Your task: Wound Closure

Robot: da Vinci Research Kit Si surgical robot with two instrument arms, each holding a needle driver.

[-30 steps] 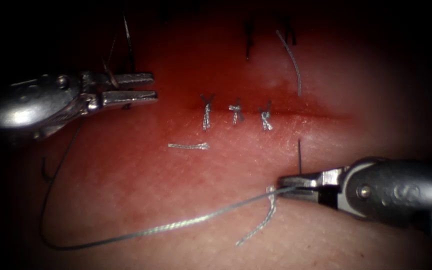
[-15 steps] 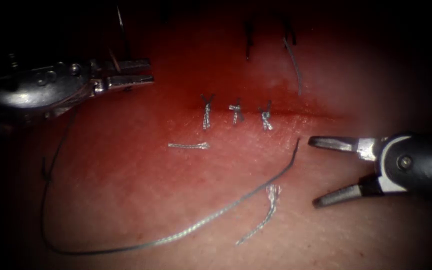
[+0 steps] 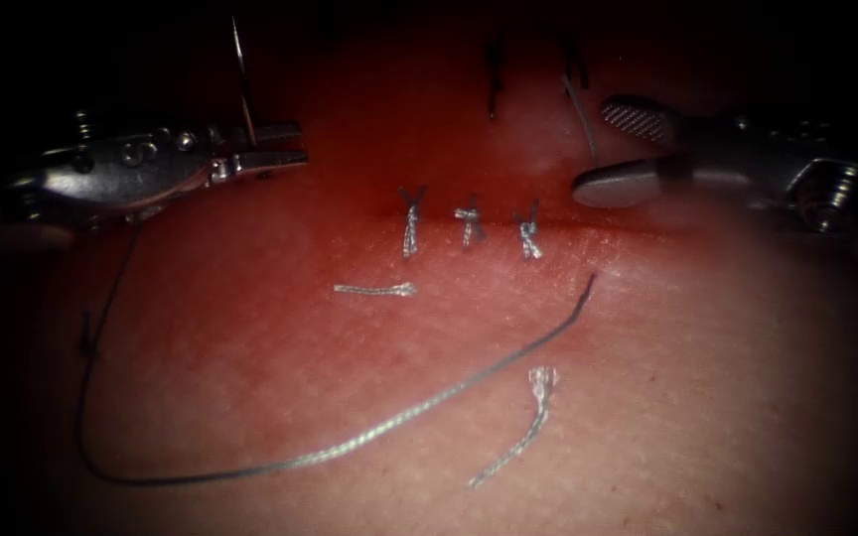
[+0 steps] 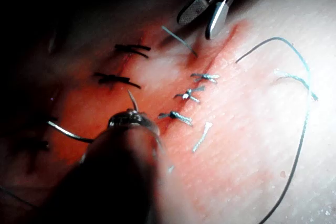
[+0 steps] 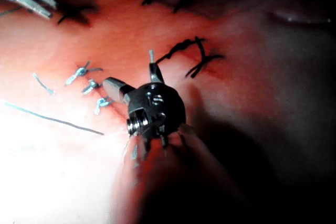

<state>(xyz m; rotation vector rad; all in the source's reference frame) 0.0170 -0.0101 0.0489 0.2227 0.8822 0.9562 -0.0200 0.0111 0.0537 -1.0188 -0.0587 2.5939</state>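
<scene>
Now my left tool sits at the far left, up above the line of the cut. Its two jaws are pressed together on the needle. The needle sticks up from the jaws, thin and curved, and it is not in the tissue. I cannot tell just where along its curve I hold it, but it looks close to one end.

My right tool is up at the right end of the cut, just above it. Its jaws are spread apart and hold nothing. A short bit of thread stands up from the tissue right beside them.

Three knots sit in a row across the cut. The long thread runs from my left tool down and around in a big loop on the tissue below the cut. It goes into the tissue just below the cut, and its short tail comes out above the cut, right by my right tool. Two small cut ends of thread lie on the tissue near it. Red fluid is wet around the cut.
</scene>
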